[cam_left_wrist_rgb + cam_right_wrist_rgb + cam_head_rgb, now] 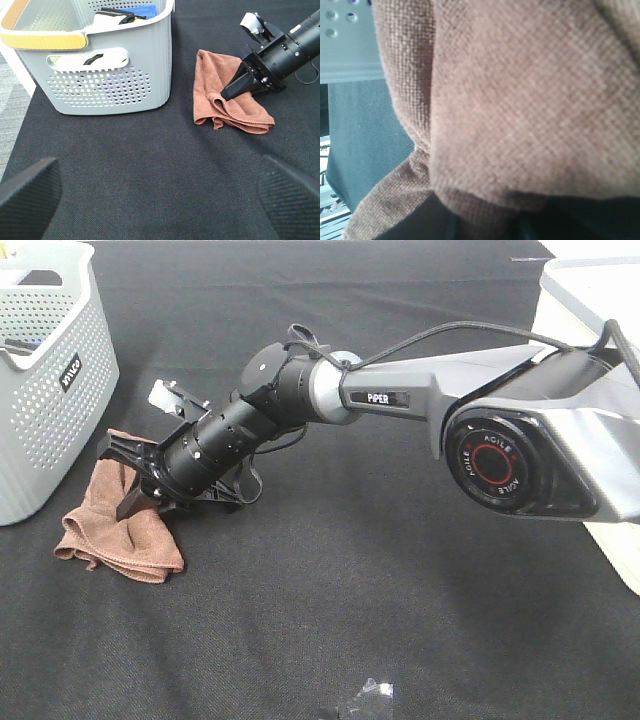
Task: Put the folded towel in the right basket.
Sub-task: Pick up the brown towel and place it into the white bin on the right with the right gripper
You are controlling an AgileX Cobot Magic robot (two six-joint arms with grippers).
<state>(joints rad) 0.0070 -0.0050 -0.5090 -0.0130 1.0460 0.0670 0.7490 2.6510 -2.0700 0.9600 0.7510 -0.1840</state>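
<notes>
Lying beneath right hand [118, 478] tips: folded towel [130, 540].

We find the black fabric-covered table [380, 620] beneath everything. At its left edge in the high view stands the light-grey perforated plastic basket [50, 390], with several loose items lying in it. The rust-brown folded microfibre towel [120, 535] lies on the table to the right of that basket's near corner, close but apart from its wall. The black right gripper [125, 475] reaches across the middle from the right and sits on the towel's rear half. The white plain-walled plastic bin [555, 315] stands at the far right edge, well apart from the towel. A small crumpled clear scrap [370, 700] lies near the front edge, about midway
</notes>
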